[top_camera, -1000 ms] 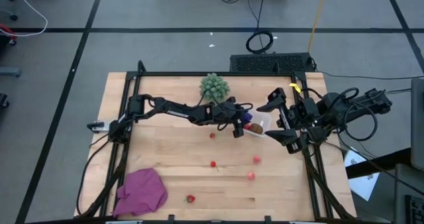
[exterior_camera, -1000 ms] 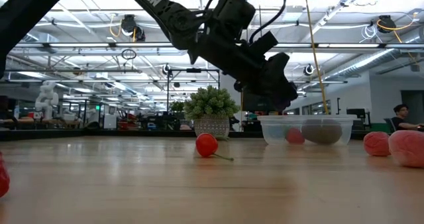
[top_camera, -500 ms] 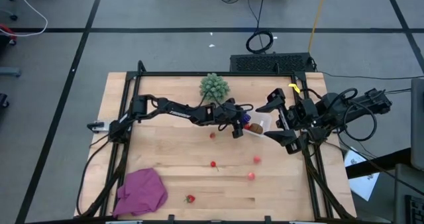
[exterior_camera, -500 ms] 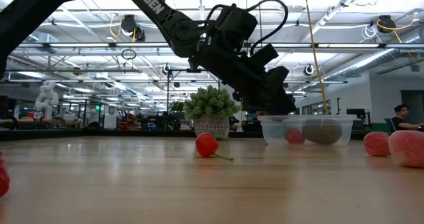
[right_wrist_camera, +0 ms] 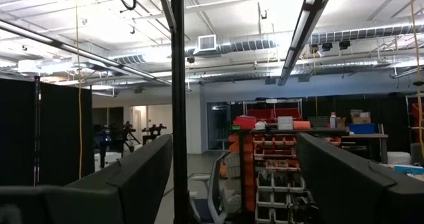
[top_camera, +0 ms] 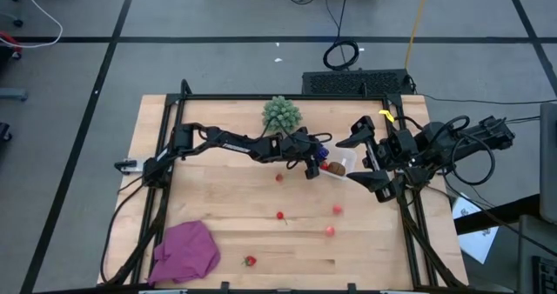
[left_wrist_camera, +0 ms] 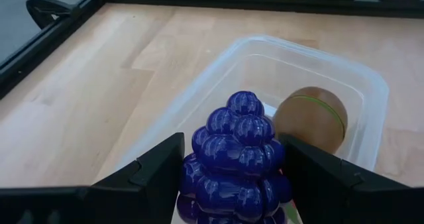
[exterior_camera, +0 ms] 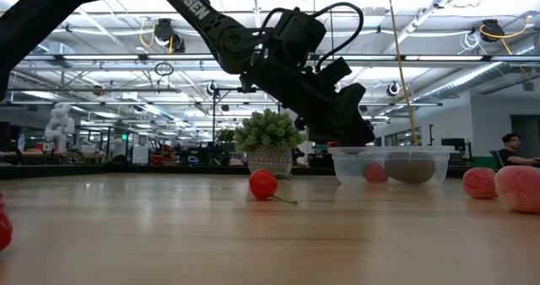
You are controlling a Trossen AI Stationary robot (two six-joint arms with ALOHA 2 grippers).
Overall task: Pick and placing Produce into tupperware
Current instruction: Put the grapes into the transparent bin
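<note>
I have the purple grape cluster [left_wrist_camera: 236, 156] pinched between the two fingers of my left gripper [left_wrist_camera: 232, 184], the jaws about half closed and pressed against its sides, and I hold it just above the near rim of the tupperware [left_wrist_camera: 371, 91]. That clear tub sits toward the right side of the wooden table [top_camera: 218, 216], between my left gripper and my right gripper [top_camera: 370, 159]. The right gripper waits raised at the table's right edge, its jaws spread wide and empty, its camera looking out into the room. Inside the tub I can see the brown kiwi [left_wrist_camera: 311, 118] lying against the front wall, and the low view also shows a red berry [exterior_camera: 375, 173] in there, so I judge two pieces are already in and the grapes are about to be the third. Still out on the table are five red berries: one near the tub [top_camera: 278, 177], three in the middle [top_camera: 280, 215] [top_camera: 337, 210] [top_camera: 330, 231], and one close to the front edge [top_camera: 250, 261]. The green potted plant and the magenta cloth [top_camera: 185, 251] are not mine to move.
</note>
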